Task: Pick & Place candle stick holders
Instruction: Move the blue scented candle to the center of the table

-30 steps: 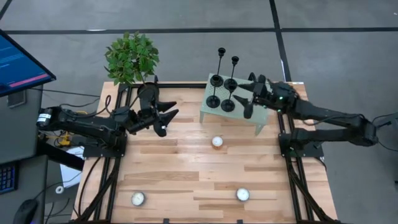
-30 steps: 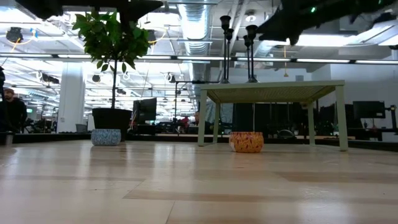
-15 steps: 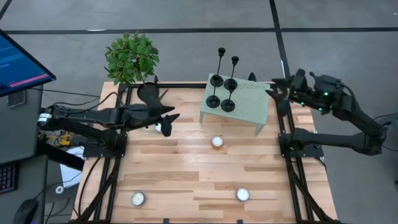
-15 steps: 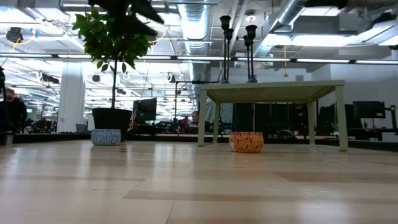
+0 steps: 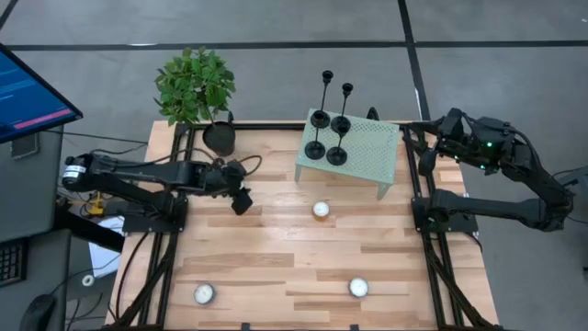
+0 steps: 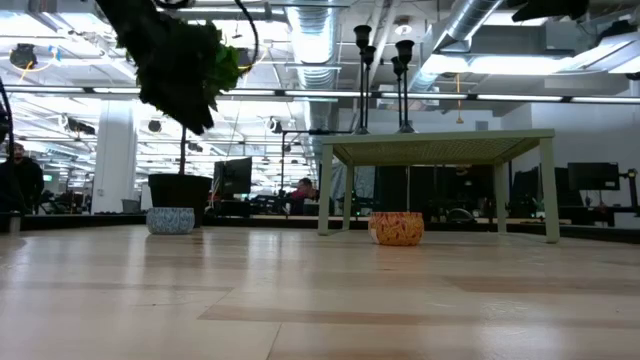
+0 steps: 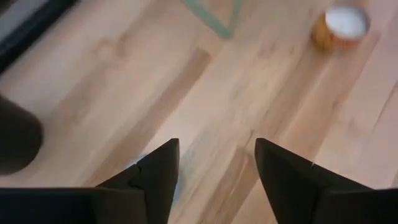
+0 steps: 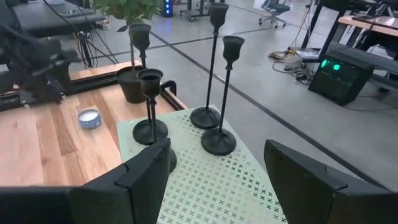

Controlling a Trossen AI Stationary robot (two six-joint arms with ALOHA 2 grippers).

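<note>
Several black candle stick holders (image 5: 327, 136) stand by their round bases on a small pale green table (image 5: 372, 152) at the far side; the right wrist view shows them (image 8: 214, 140) close ahead. My right gripper (image 5: 426, 154) hovers open beyond that table's right end, level with the holders, nothing between its fingers (image 8: 214, 180). My left gripper (image 5: 241, 199) hangs open over a blue tealight on the wood left of centre, tipped down at the boards (image 7: 217, 165). It holds nothing.
A potted plant (image 5: 196, 85) in a black pot (image 5: 219, 138) stands at the far left corner. One orange tealight (image 5: 320, 210) lies in front of the green table; two white ones (image 5: 203, 293) (image 5: 358, 288) lie near the front edge. A monitor (image 5: 32, 97) is off the left side.
My right gripper has drawn back from over the green table toward the table's right edge and risen, still open; the holders stand as before. My left gripper has tipped from nearly level to pointing down at the wood and sunk a little toward the near edge.
</note>
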